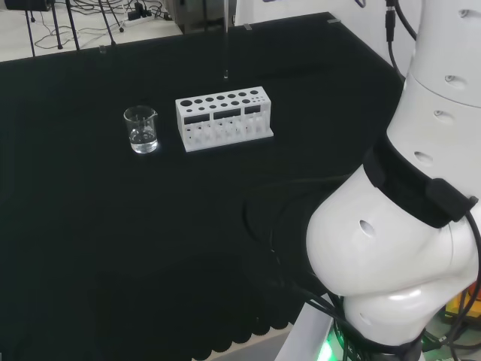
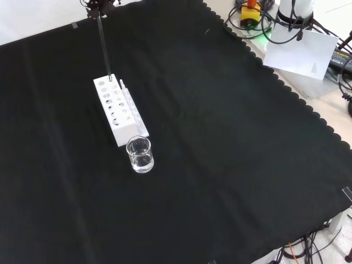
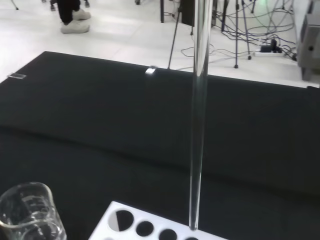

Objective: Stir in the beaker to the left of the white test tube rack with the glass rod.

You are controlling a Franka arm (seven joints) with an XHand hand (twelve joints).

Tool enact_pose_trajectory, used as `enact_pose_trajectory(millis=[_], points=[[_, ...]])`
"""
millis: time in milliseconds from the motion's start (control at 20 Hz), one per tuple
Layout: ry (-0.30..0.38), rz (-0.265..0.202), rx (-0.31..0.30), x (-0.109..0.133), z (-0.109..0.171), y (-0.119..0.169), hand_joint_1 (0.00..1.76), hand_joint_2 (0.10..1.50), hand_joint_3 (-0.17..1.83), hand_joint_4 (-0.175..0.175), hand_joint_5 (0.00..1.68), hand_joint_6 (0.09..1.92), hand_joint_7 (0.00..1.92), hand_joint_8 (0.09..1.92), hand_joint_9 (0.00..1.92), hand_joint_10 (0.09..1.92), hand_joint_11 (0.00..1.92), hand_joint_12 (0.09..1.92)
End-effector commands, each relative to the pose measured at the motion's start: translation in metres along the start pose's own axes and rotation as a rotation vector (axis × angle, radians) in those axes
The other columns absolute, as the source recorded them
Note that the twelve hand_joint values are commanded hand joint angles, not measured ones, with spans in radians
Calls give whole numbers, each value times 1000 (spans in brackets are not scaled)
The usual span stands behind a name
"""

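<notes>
Rod hangs upright above the tabletop, a thin clear glass stick whose lower tip hovers just over the rack. In the front view the rod drops from the hand, a dark shape cut by the top edge, and its tip sits over the far end of the rack. Whether the tip touches the rack or stops a little above it I cannot tell. In the head view the rod is a faint vertical line ending just behind the rack's back edge, near its middle.

So little of the hand shows that I cannot tell how the fingers stand on the rod; the rod's upper end simply runs into that dark shape.

The rack is a white block with round holes in its top in two rows, lying flat on the black cloth. The beaker stands upright just left of it in the head view, apart from the rack by a narrow strip of cloth. It is clear glass with a spout and holds a shallow layer of clear liquid. In the front view the beaker stands at the rack's near end, just beside it. The wrist view catches the beaker close by, next to the rack, with the rod's tip over one of the holes.
</notes>
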State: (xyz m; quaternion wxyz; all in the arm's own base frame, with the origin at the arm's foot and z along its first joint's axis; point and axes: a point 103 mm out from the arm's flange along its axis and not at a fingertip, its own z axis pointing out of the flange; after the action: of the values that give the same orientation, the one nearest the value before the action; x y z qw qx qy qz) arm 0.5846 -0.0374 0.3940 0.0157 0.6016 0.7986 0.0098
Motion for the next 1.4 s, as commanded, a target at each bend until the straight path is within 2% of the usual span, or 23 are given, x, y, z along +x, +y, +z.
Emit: enact_pose_trajectory(millis=[50,300,800,1050,1400], points=[[-2,-80,8,37,-3,25,1292,1072,-2,-175,1037,614,1139,1050,1635,721,1759,339],[3,-154,7,72,-7,44,1292,1072,-2,-175,1037,615,1139,1050,1637,720,1760,340],[11,-260,0,130,-1,64,1292,1071,-1,-175,1037,615,1140,1051,1639,718,1762,341],[19,-299,9,149,12,71,1292,1071,-1,-175,1037,615,1140,1051,1640,717,1762,341],[28,-329,15,162,28,81,1292,1071,-1,-175,1037,614,1140,1050,1641,716,1762,341]])
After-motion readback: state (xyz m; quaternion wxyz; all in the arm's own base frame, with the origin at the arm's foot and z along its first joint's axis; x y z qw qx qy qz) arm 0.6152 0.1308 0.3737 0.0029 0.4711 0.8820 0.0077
